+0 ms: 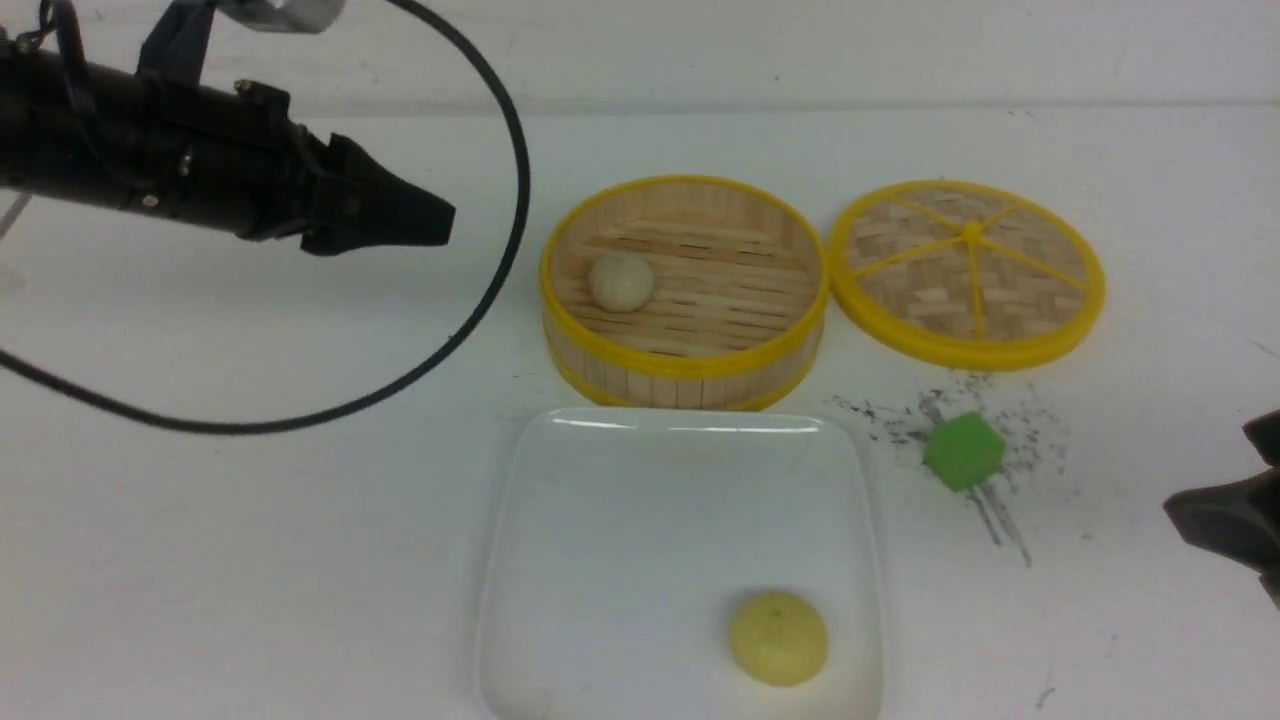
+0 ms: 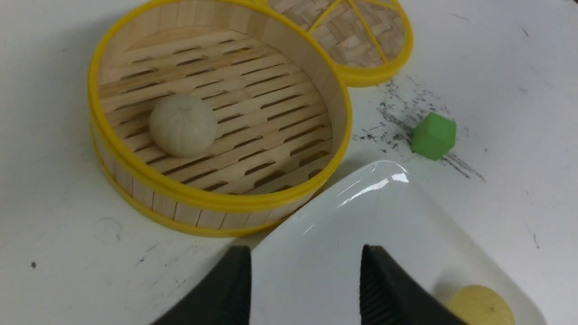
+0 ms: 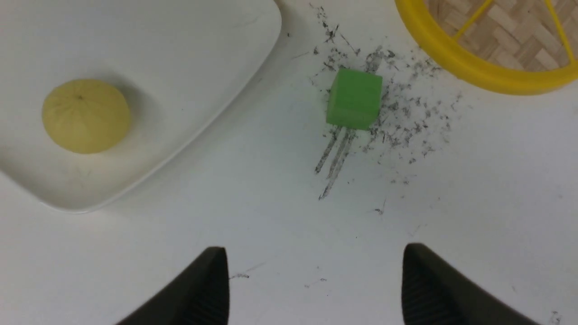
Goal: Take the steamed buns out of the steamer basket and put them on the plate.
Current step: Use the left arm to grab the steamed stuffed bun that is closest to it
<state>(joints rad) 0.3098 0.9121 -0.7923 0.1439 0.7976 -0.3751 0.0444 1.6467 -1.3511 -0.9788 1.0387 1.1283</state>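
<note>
Steamed buns [image 1: 622,281] sit split between basket, upper centre, and plate, lower centre, likely mid-transfer, both grippers' jaws apart and empty.

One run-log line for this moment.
yellow bun: on plate | cream bun: in basket | left jaws: open, empty | right jaws: open, empty

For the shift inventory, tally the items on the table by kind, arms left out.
Steamed buns: 2 (cream, yellow)
Steamer basket: 1
Woven disc: 1
Plate: 1
Green block: 1
Total: 6
</note>
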